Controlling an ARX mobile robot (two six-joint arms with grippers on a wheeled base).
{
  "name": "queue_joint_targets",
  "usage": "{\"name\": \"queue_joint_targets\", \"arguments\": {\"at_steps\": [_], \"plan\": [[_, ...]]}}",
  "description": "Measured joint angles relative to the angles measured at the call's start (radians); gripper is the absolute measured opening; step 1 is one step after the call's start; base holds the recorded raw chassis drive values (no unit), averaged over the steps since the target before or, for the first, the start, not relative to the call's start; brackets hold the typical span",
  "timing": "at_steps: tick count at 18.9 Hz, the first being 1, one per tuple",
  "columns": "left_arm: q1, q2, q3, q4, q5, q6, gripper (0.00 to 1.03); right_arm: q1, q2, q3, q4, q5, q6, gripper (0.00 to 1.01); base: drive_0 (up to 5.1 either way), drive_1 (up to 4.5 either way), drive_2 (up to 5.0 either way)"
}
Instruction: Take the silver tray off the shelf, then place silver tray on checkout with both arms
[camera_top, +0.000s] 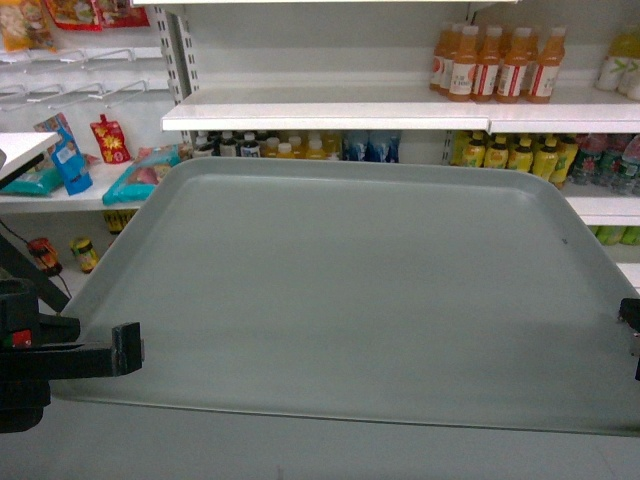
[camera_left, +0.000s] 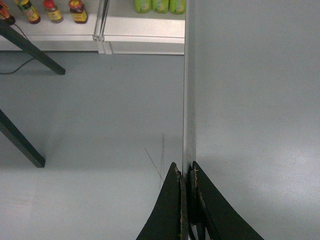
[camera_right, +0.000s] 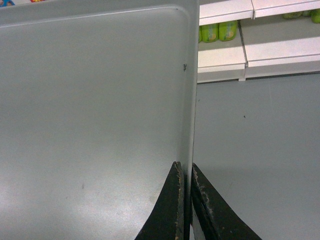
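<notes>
Held up in the air before the shelf (camera_top: 400, 110): one silver tray (camera_top: 350, 290), level, clear of the boards. Pinched on its left rim by the left gripper (camera_left: 187, 200), on its right rim by the right gripper (camera_right: 186, 200). Two grippers, both clamped tight.

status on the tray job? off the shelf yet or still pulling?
Done: the silver tray is off the shelf, held in the air above the floor. In hand: the left gripper and right gripper are each shut on a side rim of the tray. Left: setting it on the checkout, which is only partly in view.
</notes>
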Motion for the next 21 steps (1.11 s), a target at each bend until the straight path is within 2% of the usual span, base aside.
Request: {"name": "queue_joint_targets", "arguments": {"at_steps": [13,18,21], "plan": [[0.000,0.000,0.000,-0.001,0.000,0.000,0.03,0.000,0.000,0.000,-0.001,0.000,0.000,0.04,0.0,-4.20,4.2],[0.000,-0.005,-0.003,-0.004,-0.001,0.000,0.03,0.000,-0.002,-0.002,-0.001,0.000,0.000,0.04,0.0,0.00,0.0],[-0.001,-0.005,-0.003,0.000,0.000,0.000,0.03,-0.001,-0.002,-0.003,-0.003,0.000,0.000,0.04,-4.8,2.19,2.2]]}}
